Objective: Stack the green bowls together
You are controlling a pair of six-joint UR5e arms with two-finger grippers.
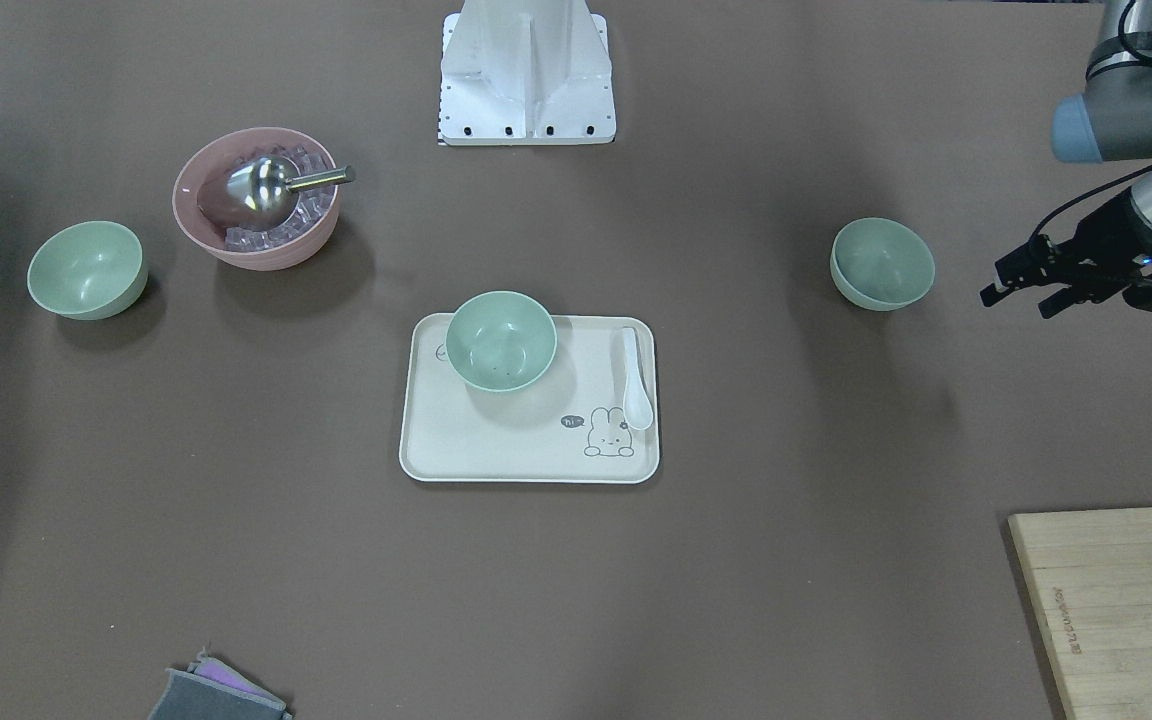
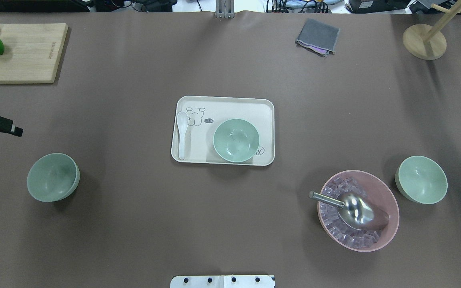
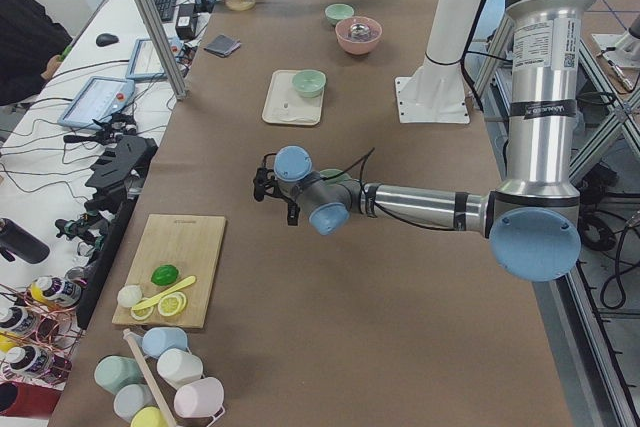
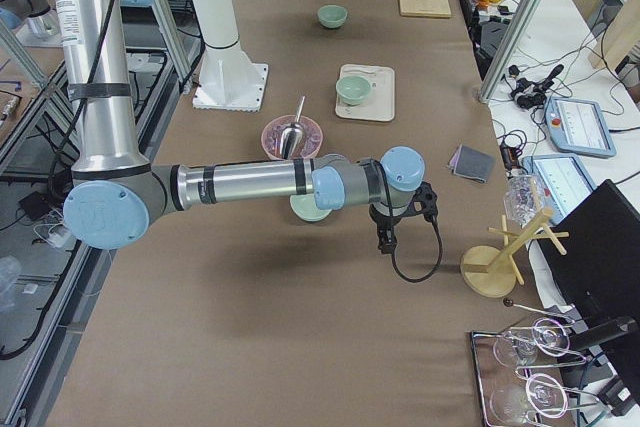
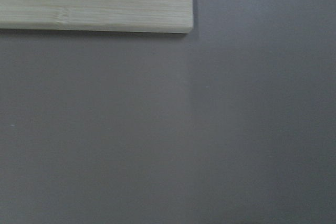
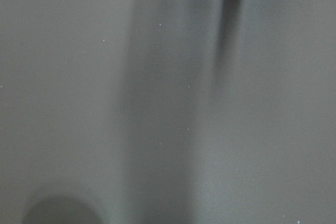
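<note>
Three pale green bowls stand apart on the brown table. One bowl (image 2: 236, 140) sits on the cream tray (image 2: 222, 105) in the middle. One bowl (image 2: 53, 177) stands at the left and one bowl (image 2: 421, 179) at the right, beside the pink bowl. My left gripper (image 1: 1014, 303) hovers open and empty beyond the left bowl (image 1: 882, 263), apart from it. It shows at the left edge of the overhead view (image 2: 14, 130). My right gripper (image 4: 385, 239) shows in the exterior right view, above the table near the right bowl (image 4: 306, 210). It is open.
A pink bowl (image 2: 358, 210) holds ice cubes and a metal scoop (image 2: 354, 210). A white spoon (image 2: 181, 134) lies on the tray. A wooden cutting board (image 2: 22, 52) with lime and lemon is far left. A grey cloth (image 2: 317, 36) and a wooden stand (image 2: 424, 40) are far right.
</note>
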